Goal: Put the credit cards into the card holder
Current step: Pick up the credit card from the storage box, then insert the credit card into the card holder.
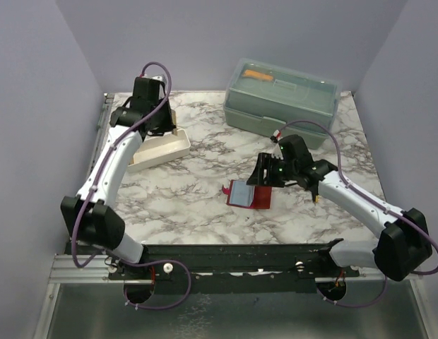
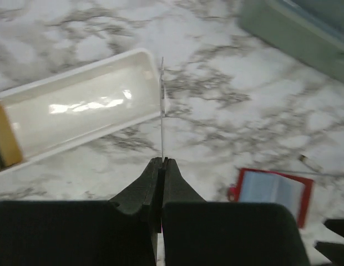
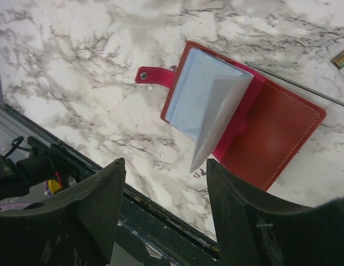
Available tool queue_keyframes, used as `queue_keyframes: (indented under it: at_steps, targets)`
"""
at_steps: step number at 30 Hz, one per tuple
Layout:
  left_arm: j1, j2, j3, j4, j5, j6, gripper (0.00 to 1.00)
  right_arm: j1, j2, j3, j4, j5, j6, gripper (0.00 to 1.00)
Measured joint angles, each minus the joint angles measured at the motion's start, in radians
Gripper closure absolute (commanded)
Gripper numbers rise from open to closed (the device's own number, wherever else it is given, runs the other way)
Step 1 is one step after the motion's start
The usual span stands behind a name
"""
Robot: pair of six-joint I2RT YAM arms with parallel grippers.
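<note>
The card holder (image 1: 246, 193) lies open on the marble table, dark-red cover down, grey-blue sleeves up. In the right wrist view its sleeves (image 3: 208, 102) stand half raised over the red cover (image 3: 274, 138). My right gripper (image 3: 165, 166) is open and empty, hovering above the holder's far edge, shown in the top view (image 1: 264, 175). My left gripper (image 2: 162, 162) is shut on a thin credit card (image 2: 162, 105), seen edge-on, held above the end of the white tray (image 2: 77, 111). The holder also shows in the left wrist view (image 2: 274, 189).
The white tray (image 1: 162, 148) sits at the back left, with a tan object (image 2: 5, 141) at its far end. A pale-green lidded box (image 1: 282, 95) stands at the back right. A small yellow-tipped item (image 1: 316, 200) lies right of the holder, next to a thin rod (image 3: 297, 84).
</note>
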Motion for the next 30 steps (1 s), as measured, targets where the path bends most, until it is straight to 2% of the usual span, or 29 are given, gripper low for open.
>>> queue_keyframes:
  at_steps: [3, 6, 7, 11, 14, 20, 24, 30]
  targets:
    - [-0.016, -0.131, -0.114, 0.120, 0.243, -0.053, 1.00, 0.000, -0.024, 0.014, 0.007, -0.054, 0.019, 0.36]
    - [-0.044, -0.248, -0.283, 0.336, 0.480, -0.164, 1.00, 0.000, -0.072, 0.009, 0.051, -0.132, 0.061, 0.35]
    - [-0.050, -0.267, -0.326, 0.400, 0.520, -0.195, 1.00, 0.000, -0.095, -0.001, 0.088, -0.161, 0.077, 0.35]
    - [-0.091, -0.336, -0.574, 0.816, 0.727, -0.422, 1.00, 0.000, -0.200, -0.066, 0.263, -0.256, 0.164, 0.35]
    - [-0.113, -0.349, -0.688, 1.052, 0.810, -0.556, 1.00, 0.000, -0.253, -0.098, 0.386, -0.293, 0.232, 0.39]
    - [-0.166, -0.377, -0.735, 1.330, 0.888, -0.724, 1.00, 0.000, -0.328, -0.148, 0.594, -0.281, 0.372, 0.42]
    - [-0.196, -0.386, -0.752, 1.463, 0.921, -0.798, 1.00, 0.000, -0.349, -0.160, 0.676, -0.241, 0.430, 0.47]
    - [-0.214, -0.386, -0.788, 1.524, 0.949, -0.843, 1.00, 0.000, -0.350, -0.160, 0.768, -0.196, 0.486, 0.52]
